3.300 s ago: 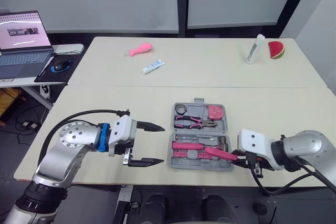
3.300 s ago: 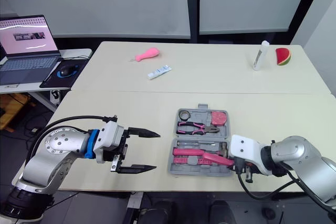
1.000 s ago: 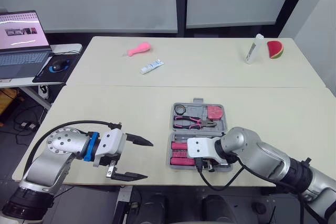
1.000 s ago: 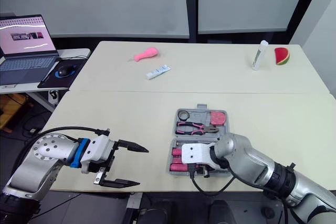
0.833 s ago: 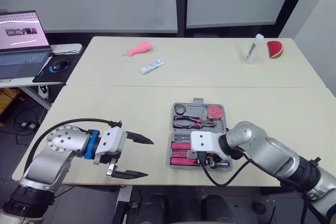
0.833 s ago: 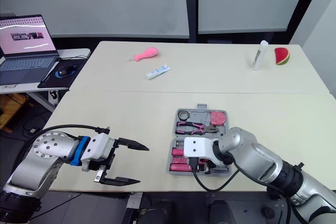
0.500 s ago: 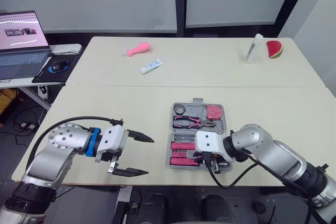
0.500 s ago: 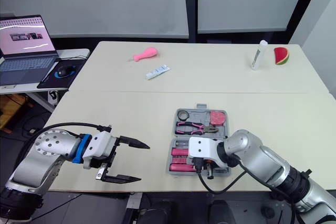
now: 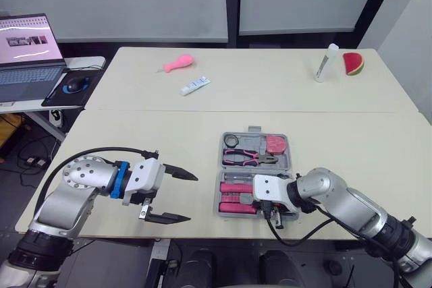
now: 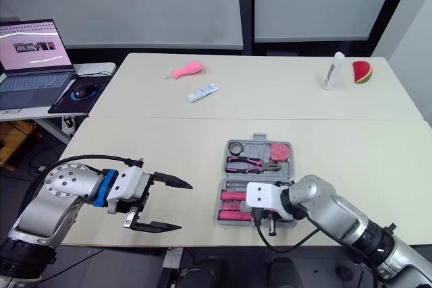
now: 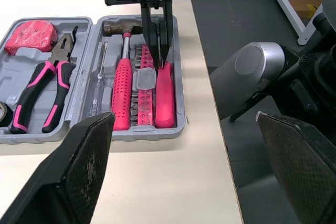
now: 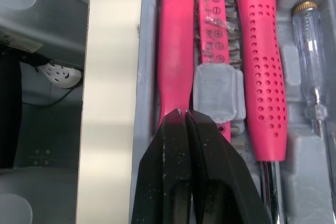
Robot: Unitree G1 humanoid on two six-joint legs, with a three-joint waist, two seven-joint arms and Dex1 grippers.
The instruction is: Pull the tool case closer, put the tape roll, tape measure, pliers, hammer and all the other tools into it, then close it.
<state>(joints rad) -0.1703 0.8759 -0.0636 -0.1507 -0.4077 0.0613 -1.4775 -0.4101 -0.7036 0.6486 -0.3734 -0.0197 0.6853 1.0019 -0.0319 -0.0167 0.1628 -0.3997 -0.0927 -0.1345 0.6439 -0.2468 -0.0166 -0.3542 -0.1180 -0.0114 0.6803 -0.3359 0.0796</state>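
Observation:
The grey tool case (image 9: 225, 166) lies open near the table's front edge. Its far half holds the tape roll (image 9: 232, 141), the pink tape measure (image 9: 275, 144) and the pliers (image 9: 250, 158). The near half holds the hammer (image 11: 122, 93), a bit rack (image 12: 215, 51) and a pink-handled tool (image 11: 164, 95). My right gripper (image 12: 186, 115) is shut and holds nothing, its tips just above the pink handle and the bit rack. My left gripper (image 9: 179, 197) hangs open to the left of the case, apart from it.
On the far table lie a pink toy (image 9: 179, 64), a small tube (image 9: 196, 85), a white bottle (image 9: 327, 63) and a watermelon slice (image 9: 353, 63). A laptop (image 9: 27, 48) and mouse (image 9: 79, 84) sit on a side desk at the left.
The pink-handled tool that my right gripper held at the case's right edge now lies in the near half. That gripper came over the case, then slid slightly right. The left gripper barely shifted.

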